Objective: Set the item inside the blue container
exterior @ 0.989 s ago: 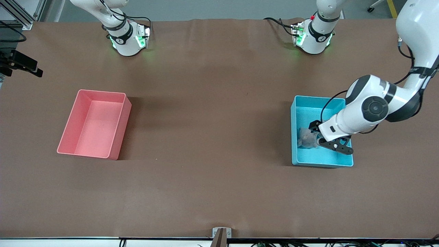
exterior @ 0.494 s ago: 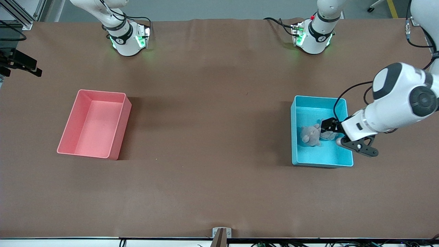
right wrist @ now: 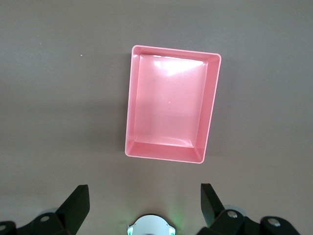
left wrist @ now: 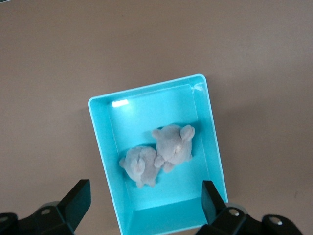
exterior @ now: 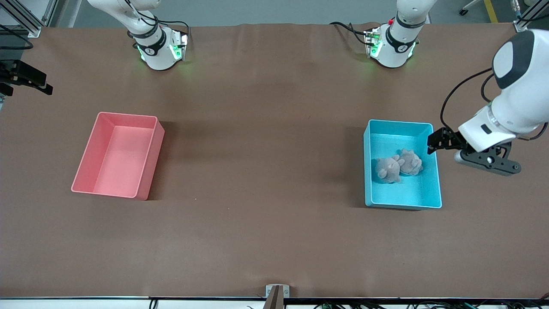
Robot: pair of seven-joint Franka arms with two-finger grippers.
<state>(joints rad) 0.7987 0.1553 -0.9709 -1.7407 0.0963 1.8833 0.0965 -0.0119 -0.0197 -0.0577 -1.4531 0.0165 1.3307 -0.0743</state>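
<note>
Two bins, two plush toys, two grippers to log.

Toward the right arm's end: pink bin (exterior: 118, 154), nothing in it. Right gripper (right wrist: 144, 196) high over the table beside that bin, jaws spread wide, holding nothing; arm waiting.

Toward the left arm's end: blue container (exterior: 366, 171), upright, flat on the table. Inside it, on the floor: grey toy (exterior: 388, 168) and second grey toy (exterior: 410, 162), touching each other, second one farther from the front camera. Both well below the rim. Task judged done as far as visible; no further item seen on the table.

Last: left gripper (exterior: 438, 142) high in the air, well above the container's wall at the left arm's end, jaws wide apart, empty. Seen from the left wrist, both toys clear of the fingers (left wrist: 78, 193).

Risks, as judgement:
- Clip of the container wall if lowered and swung back across; light bin, likely to slide or tip.
- Snag of soft plush on a fingertip if dipped into the container again.
- Low risk of toys rolling out; soft, settled.
</note>
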